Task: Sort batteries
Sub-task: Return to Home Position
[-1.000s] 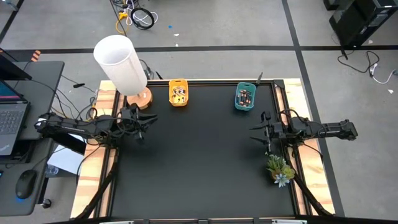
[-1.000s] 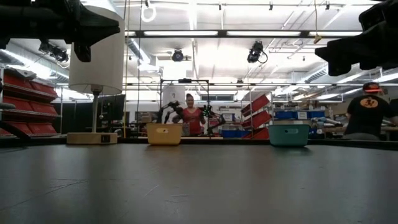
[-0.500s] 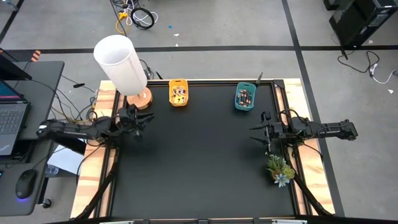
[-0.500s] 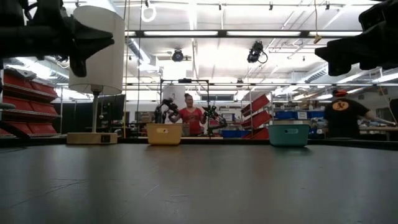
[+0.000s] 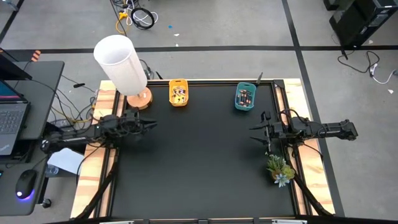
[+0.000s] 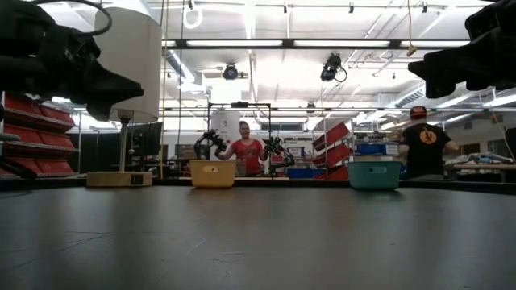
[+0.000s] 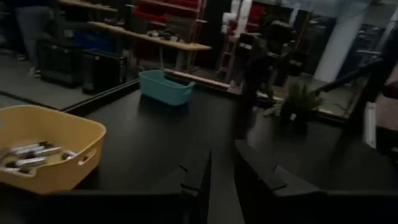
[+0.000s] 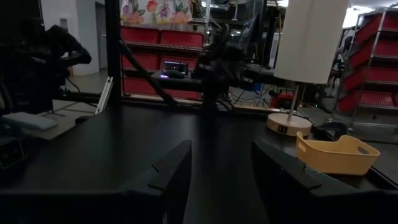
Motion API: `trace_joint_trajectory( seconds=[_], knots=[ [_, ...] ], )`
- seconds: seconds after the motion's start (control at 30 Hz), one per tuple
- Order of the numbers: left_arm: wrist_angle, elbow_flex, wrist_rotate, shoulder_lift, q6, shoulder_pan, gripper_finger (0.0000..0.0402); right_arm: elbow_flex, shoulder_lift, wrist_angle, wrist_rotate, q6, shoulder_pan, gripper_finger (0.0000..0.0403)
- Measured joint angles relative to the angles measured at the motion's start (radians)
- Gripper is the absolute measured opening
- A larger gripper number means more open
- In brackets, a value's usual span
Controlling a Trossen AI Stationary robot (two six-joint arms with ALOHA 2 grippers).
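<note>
Left gripper (image 5: 149, 125) hangs over the left side of the black table (image 5: 199, 168), near the white-shaded lamp on a round wooden base (image 5: 118, 59); its fingers are only narrowly apart with nothing between them. Right gripper (image 5: 254, 132) sits at the right edge, near the small potted plant (image 5: 278, 169), fingers wide and empty. Along the far edge, the whitish-silver batteries (image 5: 180, 94) lie in the small yellow plastic bin (image 6: 213, 174) and the dark batteries (image 5: 244, 98) in the small teal plastic bin (image 6: 375, 175), bins well apart.

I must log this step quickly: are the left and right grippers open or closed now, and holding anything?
Left gripper: slightly open, empty.
Right gripper: open, empty.
</note>
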Motion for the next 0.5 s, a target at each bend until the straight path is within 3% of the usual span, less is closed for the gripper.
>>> trace_joint_trajectory(
  seconds=[0.17, 0.37, 0.5],
  knots=[
    [-0.004, -0.001, 0.044, -0.023, 0.048, 0.006, 0.0070, 0.000, 0.000, 0.004, 0.000, 0.000, 0.000, 0.0174],
    [-0.004, -0.001, 0.014, -0.023, 0.319, -0.045, 0.0070, 0.000, 0.000, 0.007, 0.000, 0.000, 0.000, 0.0174],
    [0.000, -0.001, 0.013, -0.042, 0.366, -0.049, 0.0070, 0.000, 0.000, 0.007, 0.000, 0.000, 0.000, 0.0174]
  ],
)
